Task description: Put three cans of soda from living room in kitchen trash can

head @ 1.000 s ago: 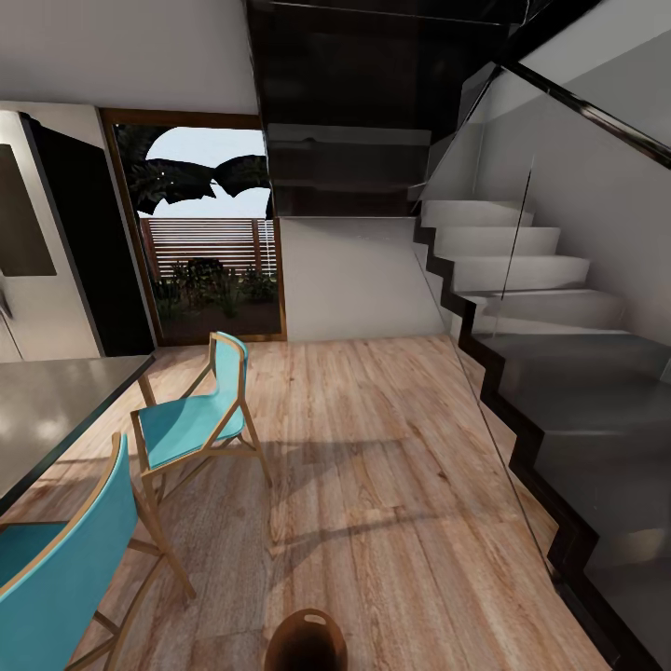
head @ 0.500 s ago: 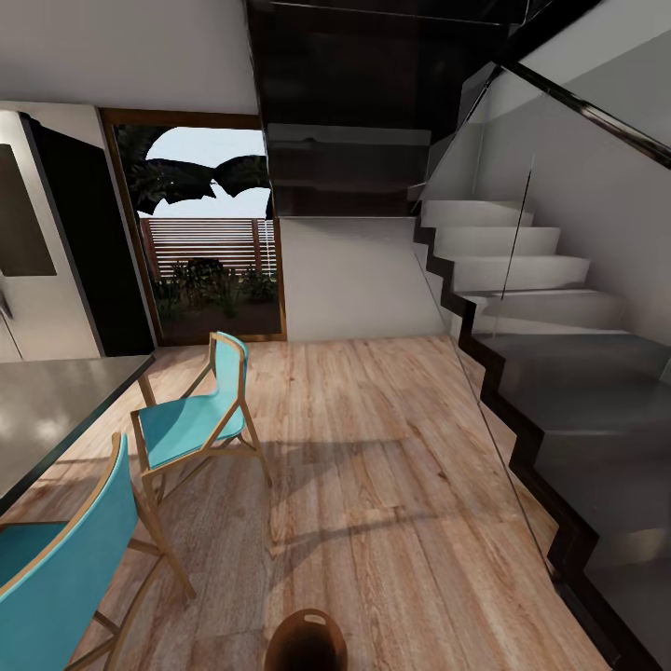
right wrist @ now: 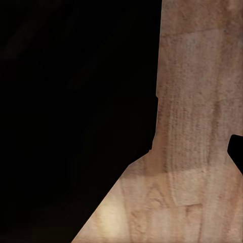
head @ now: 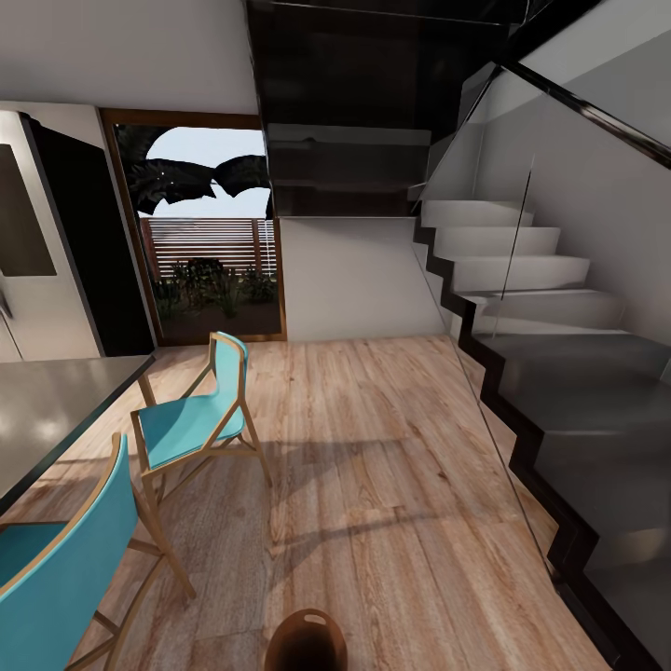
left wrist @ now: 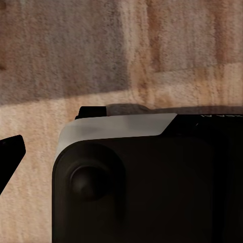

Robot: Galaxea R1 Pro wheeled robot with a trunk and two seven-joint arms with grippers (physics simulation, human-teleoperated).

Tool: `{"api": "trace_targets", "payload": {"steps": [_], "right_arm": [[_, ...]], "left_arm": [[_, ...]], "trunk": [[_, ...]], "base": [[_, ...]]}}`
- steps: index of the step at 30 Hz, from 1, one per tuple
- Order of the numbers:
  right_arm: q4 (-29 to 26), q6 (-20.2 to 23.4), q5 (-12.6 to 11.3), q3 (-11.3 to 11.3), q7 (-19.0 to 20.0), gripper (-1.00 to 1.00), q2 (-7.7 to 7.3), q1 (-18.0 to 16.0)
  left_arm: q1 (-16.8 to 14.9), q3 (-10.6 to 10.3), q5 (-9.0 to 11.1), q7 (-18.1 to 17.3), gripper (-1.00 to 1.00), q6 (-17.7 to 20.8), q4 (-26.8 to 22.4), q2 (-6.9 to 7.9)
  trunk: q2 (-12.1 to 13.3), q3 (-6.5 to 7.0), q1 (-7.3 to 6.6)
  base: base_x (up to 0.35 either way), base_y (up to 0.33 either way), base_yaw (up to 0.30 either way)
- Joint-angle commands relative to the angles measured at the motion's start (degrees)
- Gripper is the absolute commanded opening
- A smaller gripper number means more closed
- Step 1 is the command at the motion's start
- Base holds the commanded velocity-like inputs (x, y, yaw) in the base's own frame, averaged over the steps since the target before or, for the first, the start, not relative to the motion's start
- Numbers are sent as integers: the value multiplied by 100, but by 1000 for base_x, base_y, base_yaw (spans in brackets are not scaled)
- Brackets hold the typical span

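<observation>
The tash can [head: 306,643], a small round brown bin with a dark inside, stands on the wood floor at the bottom edge of the head view, right in front of me. The cans of soda are out of view. In the left wrist view one dark fingertip [left wrist: 10,154] shows at the frame's edge over the floor, beside a dark and grey part of my own body [left wrist: 147,177]. The right wrist view has a dark fingertip [right wrist: 236,152] at its edge, floor planks and a large black shape. Nothing shows between the fingers.
The kitchen's steel fridge [head: 28,280] stands at the far left beside a grey counter [head: 47,410]. Two teal chairs [head: 191,424] [head: 56,559] sit by it. A glass-railed staircase [head: 559,391] fills the right. A wood-framed glass door [head: 210,261] is straight ahead across open wood floor [head: 373,466].
</observation>
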Motion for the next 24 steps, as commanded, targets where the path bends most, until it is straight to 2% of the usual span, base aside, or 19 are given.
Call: {"api": "trace_targets", "payload": {"steps": [1,20,21,24], "right_arm": [[0,0,0,0,0,100,0,0],[0,0,0,0,0,100,0,0],[-350,330,-172,186,134,100,107,-402],[-344,310,-172,198,129,100,110,-396]], "left_arm": [[0,0,0,0,100,0,0,0],[0,0,0,0,100,0,0,0],[-105,31,-68,-92,100,527,1342,241],[-77,23,-71,-69,100,494,1295,269]], "trunk": [[0,0,0],[0,0,0],[0,0,0],[0,0,0]], "base": [[0,0,0],[0,0,0],[0,0,0],[0,0,0]]}}
